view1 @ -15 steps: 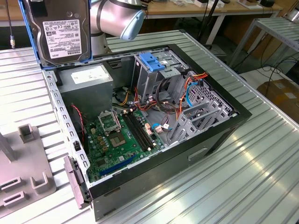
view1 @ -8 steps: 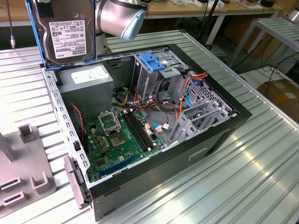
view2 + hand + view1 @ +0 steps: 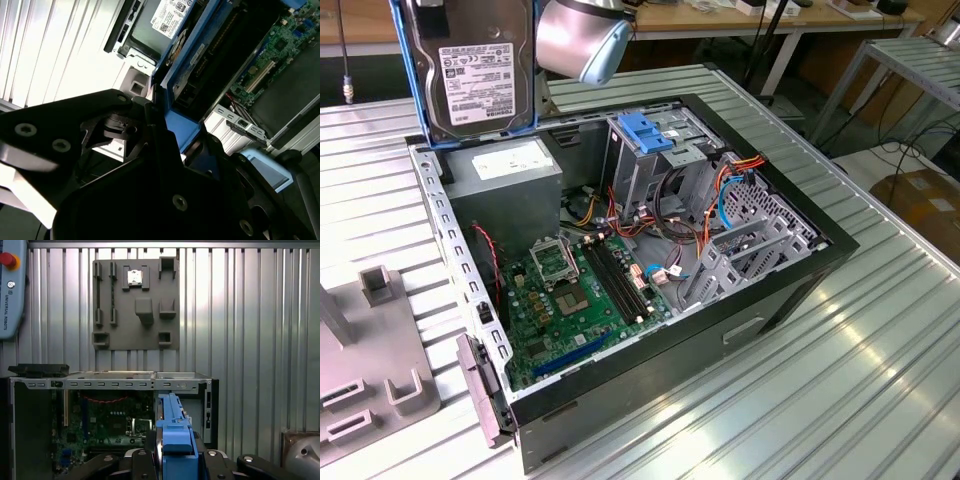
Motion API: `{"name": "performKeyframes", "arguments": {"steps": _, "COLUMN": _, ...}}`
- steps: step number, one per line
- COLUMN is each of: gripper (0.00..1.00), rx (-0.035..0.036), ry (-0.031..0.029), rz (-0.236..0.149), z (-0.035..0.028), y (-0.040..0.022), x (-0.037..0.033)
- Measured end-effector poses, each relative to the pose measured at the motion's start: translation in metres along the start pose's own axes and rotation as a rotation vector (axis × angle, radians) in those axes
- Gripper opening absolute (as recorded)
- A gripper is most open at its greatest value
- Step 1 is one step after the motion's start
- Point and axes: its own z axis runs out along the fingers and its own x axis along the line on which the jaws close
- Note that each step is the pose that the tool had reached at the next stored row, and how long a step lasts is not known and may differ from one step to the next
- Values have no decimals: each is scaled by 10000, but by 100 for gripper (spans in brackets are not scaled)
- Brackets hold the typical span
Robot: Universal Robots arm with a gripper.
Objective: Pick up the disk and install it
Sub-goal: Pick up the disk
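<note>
The disk [image 3: 472, 70], a silver drive with a white label in a blue frame, hangs upright in the air above the far corner of the open computer case [image 3: 790, 290], at the exterior view's left. It sits over the grey power supply box [image 3: 508, 170]. In the first wrist view my gripper [image 3: 172, 456] is shut on the blue frame [image 3: 173, 432], edge-on between the black fingers [image 3: 141, 460]. The second wrist view shows the gripper [image 3: 181, 142] clamping the same disk [image 3: 197, 57]. The drive cage [image 3: 660, 160] with a blue latch [image 3: 646, 131] stands inside the case.
A motherboard [image 3: 575, 295] with cables lies in the case. A grey fixture plate [image 3: 365, 365] [image 3: 135, 305] rests on the ribbed metal table [image 3: 860, 380] beside the case. A teach pendant [image 3: 11, 290] lies further off. The arm's wrist joint [image 3: 582, 40] is beside the disk.
</note>
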Motion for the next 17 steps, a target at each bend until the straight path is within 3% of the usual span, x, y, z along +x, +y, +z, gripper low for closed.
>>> {"name": "performKeyframes", "arguments": {"steps": 17, "gripper": 37, "rx": 0, "ry": 15, "rz": -1, "z": 16, "y": -391, "x": 2}}
